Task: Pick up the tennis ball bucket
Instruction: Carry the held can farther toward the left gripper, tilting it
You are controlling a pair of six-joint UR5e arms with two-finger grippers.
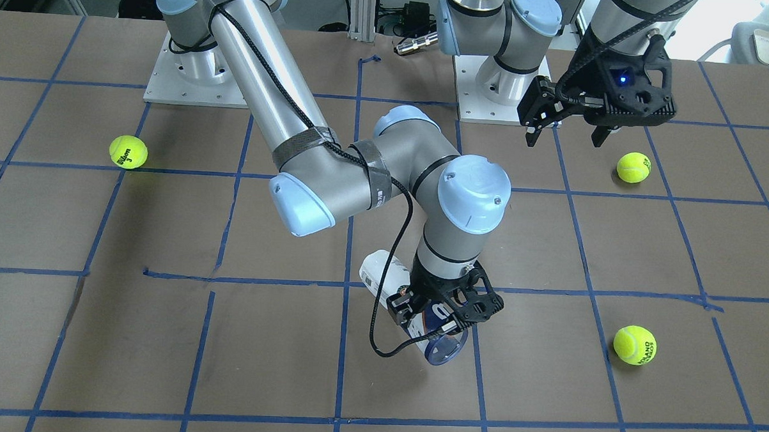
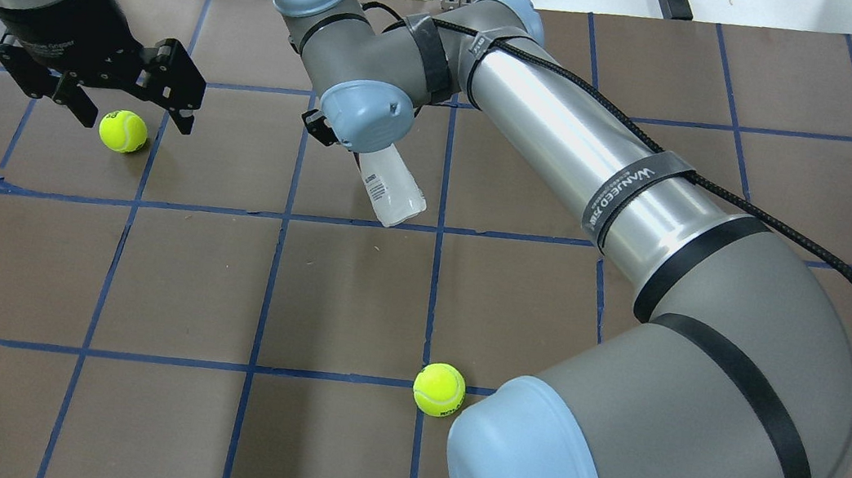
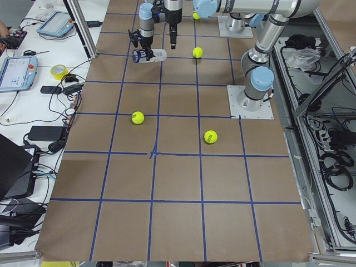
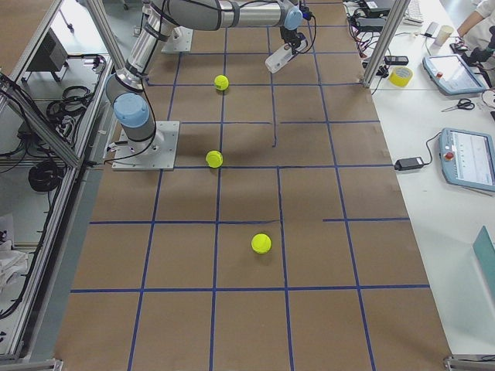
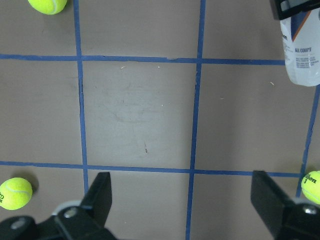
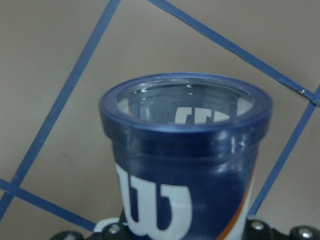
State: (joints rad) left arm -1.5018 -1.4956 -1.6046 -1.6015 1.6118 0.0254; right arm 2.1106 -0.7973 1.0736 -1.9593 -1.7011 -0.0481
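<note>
1. My right end effector (image 1: 444, 311) is clamped across the tennis ball bucket (image 1: 382, 273) near its dark blue rim. The tube hangs tilted and appears to be clear of the counter (image 1: 162, 362).
2. The grip sits off-centre, so I should rise slowly and straight, with a firm squeeze so the slick plastic cannot swivel.
3. My left end effector (image 1: 566, 140) is spread wide and empty, near a tennis ball (image 1: 634, 167). It is best left parked there.
</note>
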